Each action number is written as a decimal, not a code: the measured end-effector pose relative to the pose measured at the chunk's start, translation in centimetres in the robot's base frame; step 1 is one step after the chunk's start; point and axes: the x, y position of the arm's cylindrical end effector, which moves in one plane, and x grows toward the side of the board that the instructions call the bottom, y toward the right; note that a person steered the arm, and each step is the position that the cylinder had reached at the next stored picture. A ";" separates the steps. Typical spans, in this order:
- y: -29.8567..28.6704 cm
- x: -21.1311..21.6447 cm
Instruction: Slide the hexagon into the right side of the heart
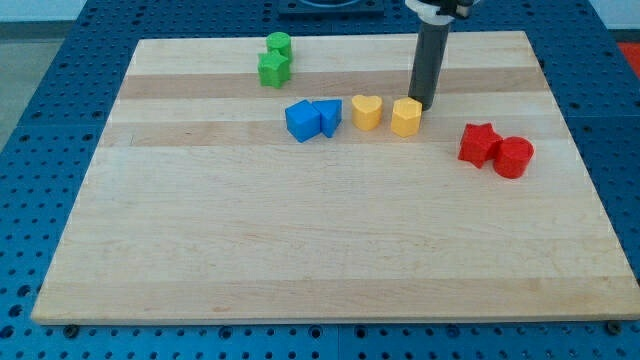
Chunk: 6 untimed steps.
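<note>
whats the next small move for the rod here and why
Probably bring my tip round to the yellow hexagon's right side, then push toward the view's left. The tip sits at the hexagon's upper right edge, and a small gap still separates the hexagon from the yellow heart on its left.
</note>
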 end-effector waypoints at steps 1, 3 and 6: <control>0.4 -0.2; 3.9 -0.9; 3.9 3.2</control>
